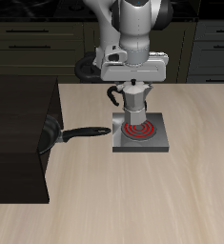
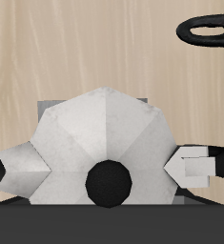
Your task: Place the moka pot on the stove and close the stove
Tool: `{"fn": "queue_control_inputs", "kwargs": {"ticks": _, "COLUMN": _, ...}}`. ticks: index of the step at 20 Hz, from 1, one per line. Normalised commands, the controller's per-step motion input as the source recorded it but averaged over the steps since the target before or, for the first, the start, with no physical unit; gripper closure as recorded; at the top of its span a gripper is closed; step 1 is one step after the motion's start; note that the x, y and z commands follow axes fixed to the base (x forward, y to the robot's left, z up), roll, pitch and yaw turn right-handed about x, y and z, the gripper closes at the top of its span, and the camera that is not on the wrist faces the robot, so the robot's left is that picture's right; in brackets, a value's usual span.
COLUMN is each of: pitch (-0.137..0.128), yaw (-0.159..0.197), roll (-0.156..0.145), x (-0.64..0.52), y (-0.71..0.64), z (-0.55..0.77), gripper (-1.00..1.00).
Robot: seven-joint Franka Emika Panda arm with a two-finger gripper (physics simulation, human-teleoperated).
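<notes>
- The claw (image 1: pixel 132 86) is clenched on the moka pot (image 1: pixel 132 99), gripping it from above near the lid. In the wrist view the pot's faceted silver top (image 2: pixel 102 143) fills the frame with its black lid knob (image 2: pixel 110 182) close under the camera, and the light mount of its black handle sits at the pot's side. The fingers are mostly hidden by the pot, so contact there is a judgement, not something seen.
- The jaws look only partly closed, stopped by the width of the pot's upper body.
- The pot hangs upright, its long axis vertical, with the black handle (image 1: pixel 112 95) sticking out sideways.
- Directly beneath it lies the stove (image 1: pixel 142 134), a flat grey square on the desk (image 1: pixel 180 191). Its spiral coil (image 1: pixel 137 126) glows red, so the burner appears to be switched on.
- From the exterior view the pot's base seems just above the coil, or barely touching it; I cannot tell which. It also looks set slightly toward the stove's back edge instead of centred.
- The coming move turns on that vertical gap: a short straight descent, perhaps a small nudge toward the desk's front edge, then letting go.
- The stove's knob cannot be picked out in either view; turning it off remains undone.
- Beside the stove, a black frying pan (image 1: pixel 56 133) sits partly inside a large black box (image 1: pixel 23 133), its handle (image 1: pixel 85 132) pointing toward the stove, close to its edge.
</notes>
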Motion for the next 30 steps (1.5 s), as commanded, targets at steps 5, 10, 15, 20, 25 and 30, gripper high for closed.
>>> {"fn": "queue_control_inputs", "kwargs": {"ticks": 5, "pitch": 0.000, "yaw": 0.003, "roll": 0.010, "x": -0.02, "y": 0.04, "z": -0.12, "gripper": 1.00}}
{"fn": "queue_control_inputs", "kwargs": {"ticks": 10, "pitch": -0.002, "yaw": 0.017, "roll": 0.020, "x": -0.04, "y": 0.05, "z": -0.08, "gripper": 1.00}}
{"fn": "queue_control_inputs", "kwargs": {"ticks": 15, "pitch": 0.009, "yaw": -0.005, "roll": 0.003, "x": 0.05, "y": 0.03, "z": -0.12, "gripper": 1.00}}
{"fn": "queue_control_inputs", "kwargs": {"ticks": 20, "pitch": 0.007, "yaw": -0.009, "roll": 0.003, "x": 0.03, "y": 0.00, "z": -0.14, "gripper": 1.00}}
{"fn": "queue_control_inputs", "kwargs": {"ticks": 25, "pitch": 0.032, "yaw": -0.006, "roll": 0.004, "x": 0.01, "y": 0.00, "z": -0.15, "gripper": 1.00}}
{"fn": "queue_control_inputs", "kwargs": {"ticks": 30, "pitch": 0.012, "yaw": 0.000, "roll": 0.024, "x": -0.10, "y": 0.06, "z": -0.04, "gripper": 1.00}}
